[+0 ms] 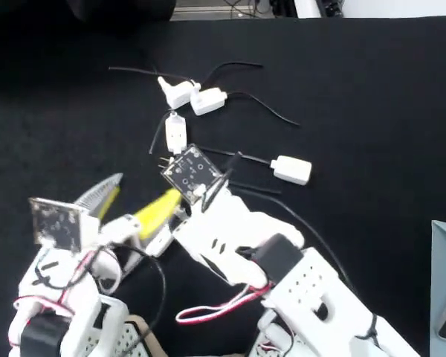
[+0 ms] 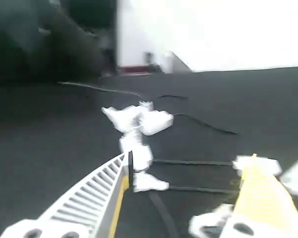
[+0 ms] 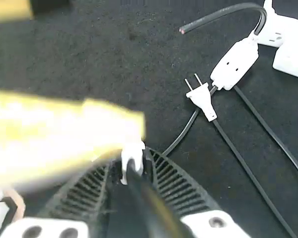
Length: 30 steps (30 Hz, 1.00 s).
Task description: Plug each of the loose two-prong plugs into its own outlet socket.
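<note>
Step, as judged: plug grasped, carry to socket pending.
Right pincer [image 3: 133, 157] clamped on white plug [image 3: 130, 167]; black cord [image 3: 144, 198] trails back; prongs hidden.
Left pincer [image 2: 188, 163] jaws apart, holding nothing.
Landmark: long socket [image 3: 234, 64] on counter [image 3: 89, 59].
Second plug [image 3: 201, 96] just beside socket, between it and held plug.
Held plug near socket, not touching.
Next: line prongs with slots, push straight.

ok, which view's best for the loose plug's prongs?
Right wrist view: the loose plug lies unobstructed, both prongs distinct. High view has its prongs poking out beside an arm's camera board. Left wrist view: cannot tell it from other white pieces.
</note>
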{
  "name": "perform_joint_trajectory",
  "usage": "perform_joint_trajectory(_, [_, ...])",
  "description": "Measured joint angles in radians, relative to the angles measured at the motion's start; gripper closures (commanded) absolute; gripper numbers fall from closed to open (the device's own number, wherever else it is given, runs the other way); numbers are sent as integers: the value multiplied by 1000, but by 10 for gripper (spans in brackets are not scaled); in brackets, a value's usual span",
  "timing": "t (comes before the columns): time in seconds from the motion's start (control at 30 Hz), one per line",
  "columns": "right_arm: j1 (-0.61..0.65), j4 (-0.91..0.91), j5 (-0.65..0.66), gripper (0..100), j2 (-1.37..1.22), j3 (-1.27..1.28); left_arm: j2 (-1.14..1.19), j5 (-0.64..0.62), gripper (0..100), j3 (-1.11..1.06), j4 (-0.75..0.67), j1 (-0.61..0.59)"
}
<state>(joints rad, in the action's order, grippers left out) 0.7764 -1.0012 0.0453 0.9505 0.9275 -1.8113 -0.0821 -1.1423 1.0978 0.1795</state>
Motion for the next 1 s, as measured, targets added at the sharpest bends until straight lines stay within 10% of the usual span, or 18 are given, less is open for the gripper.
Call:
perform_joint_trajectory(0.33, [-2, 190, 0, 986, -239, 0, 0, 0, 650, -160, 0, -459])
perform_joint_trajectory(1.0, [6, 502, 0, 986, -471, 140, -3, 0, 650, -206, 0, -485])
